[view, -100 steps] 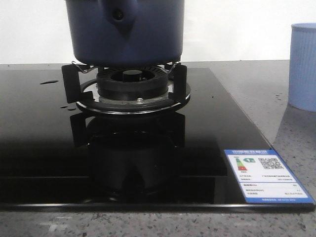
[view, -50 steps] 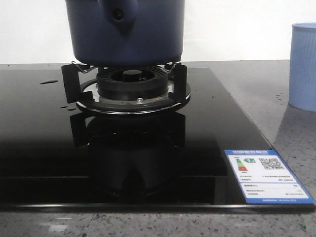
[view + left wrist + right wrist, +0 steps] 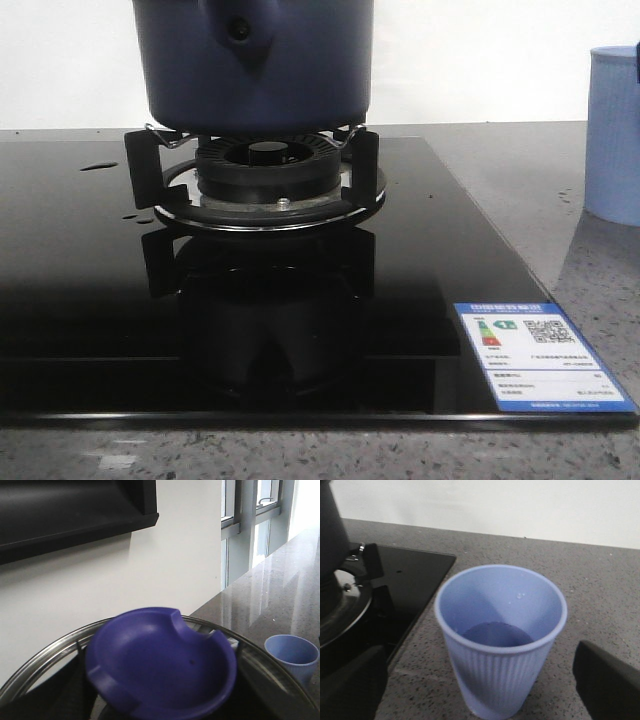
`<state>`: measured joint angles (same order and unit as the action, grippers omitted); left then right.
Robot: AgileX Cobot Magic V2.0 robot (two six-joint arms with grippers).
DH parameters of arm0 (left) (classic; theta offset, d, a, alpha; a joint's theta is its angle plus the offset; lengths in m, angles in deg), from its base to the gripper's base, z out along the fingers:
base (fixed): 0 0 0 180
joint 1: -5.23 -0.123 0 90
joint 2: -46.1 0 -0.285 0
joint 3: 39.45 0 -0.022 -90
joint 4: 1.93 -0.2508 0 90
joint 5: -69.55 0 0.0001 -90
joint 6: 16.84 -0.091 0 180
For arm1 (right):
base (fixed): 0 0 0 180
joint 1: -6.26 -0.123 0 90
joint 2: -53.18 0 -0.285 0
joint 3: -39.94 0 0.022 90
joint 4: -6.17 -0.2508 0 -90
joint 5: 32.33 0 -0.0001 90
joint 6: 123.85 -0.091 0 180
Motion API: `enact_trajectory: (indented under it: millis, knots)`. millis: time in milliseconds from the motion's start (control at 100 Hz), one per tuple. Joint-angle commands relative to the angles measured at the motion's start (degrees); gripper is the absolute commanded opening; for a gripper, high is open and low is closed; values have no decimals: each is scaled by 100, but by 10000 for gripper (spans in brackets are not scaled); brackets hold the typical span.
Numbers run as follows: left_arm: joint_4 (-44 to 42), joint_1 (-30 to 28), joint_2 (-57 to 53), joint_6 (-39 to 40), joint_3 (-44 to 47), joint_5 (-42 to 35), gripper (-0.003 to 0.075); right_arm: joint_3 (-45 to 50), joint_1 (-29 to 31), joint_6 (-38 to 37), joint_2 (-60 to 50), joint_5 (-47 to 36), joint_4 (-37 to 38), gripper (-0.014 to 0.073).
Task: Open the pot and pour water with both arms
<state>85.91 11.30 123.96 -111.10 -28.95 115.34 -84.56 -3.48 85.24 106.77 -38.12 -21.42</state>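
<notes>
The dark navy pot stands on the burner stand; its top is cut off in the front view. The left wrist view is filled by the lid's purple-blue dished knob and the lid's metal rim. My left gripper sits right at this knob. Only dark shapes show on either side of it, so its state is unclear. A pale blue ribbed cup stands upright on the counter between the wide-apart fingers of my open right gripper, apart from both.
The black glass hob carries a few water drops and a label at its front right corner. The cup is on the speckled counter to the right of the hob. A white wall is behind.
A thin dark sliver has appeared at the right edge of the front view beside the cup's rim. Pot and cup have not moved.
</notes>
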Motion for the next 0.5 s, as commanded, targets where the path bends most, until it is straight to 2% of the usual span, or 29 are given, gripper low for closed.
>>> enact_trajectory:
  millis: [0, 300, 490]
  knots:
    - [477, -18, -180, 52, -240, 29, 316, -143, -17, -124, 247, -802, -44, 664]
    - [477, -18, -180, 52, -240, 29, 316, -166, -17, -691, 1170, -1709, -33, 664]
    - [477, -18, -180, 52, -240, 29, 316, -166, -17, -1088, 1552, -2092, 310, 664]
